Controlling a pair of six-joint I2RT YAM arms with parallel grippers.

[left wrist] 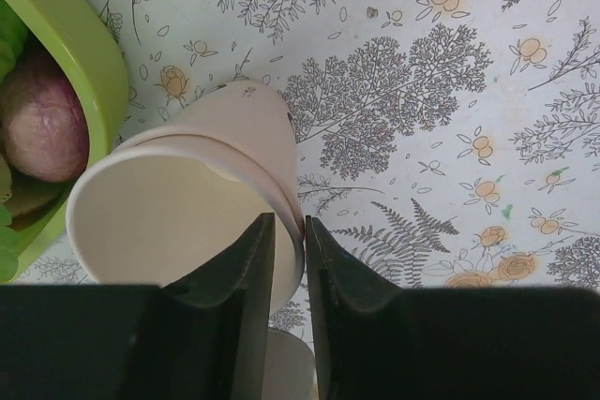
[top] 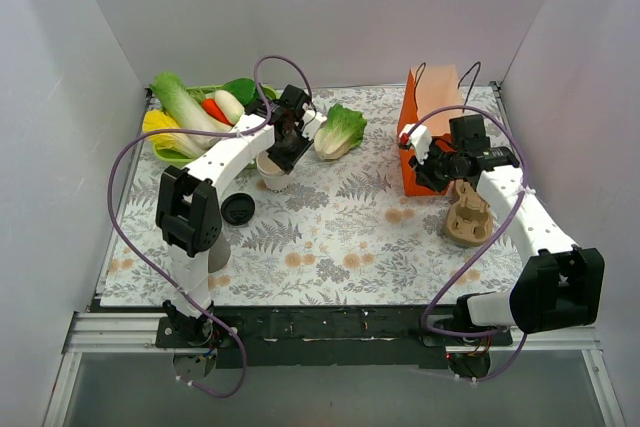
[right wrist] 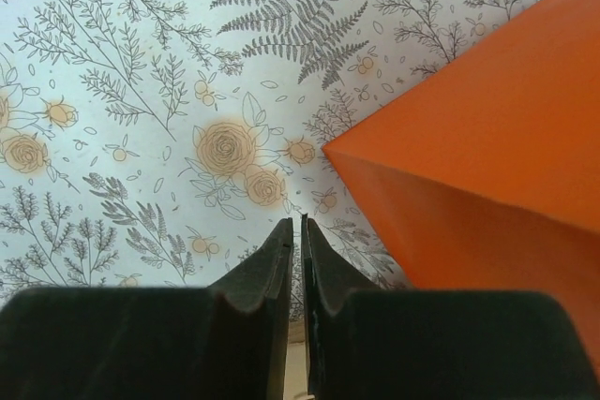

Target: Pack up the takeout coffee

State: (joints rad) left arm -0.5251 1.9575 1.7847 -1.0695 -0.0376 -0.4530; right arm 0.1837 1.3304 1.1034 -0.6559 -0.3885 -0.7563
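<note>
The left gripper (left wrist: pixel 288 222) is part open around the lidless cup's rim, so it must close before a gentle, level lift; the right gripper (right wrist: pixel 296 222) sits clenched, empty.

Takeout coffee (top: pixel 237 209), black round lid on top, upright on floral tabletop

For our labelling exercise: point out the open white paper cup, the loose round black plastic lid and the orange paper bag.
open white paper cup (left wrist: pixel 234 114): left wrist view, outer wall.
round black plastic lid (top: pixel 237 209): top view, centre.
orange paper bag (right wrist: pixel 487 138): right wrist view, side panel.
</note>
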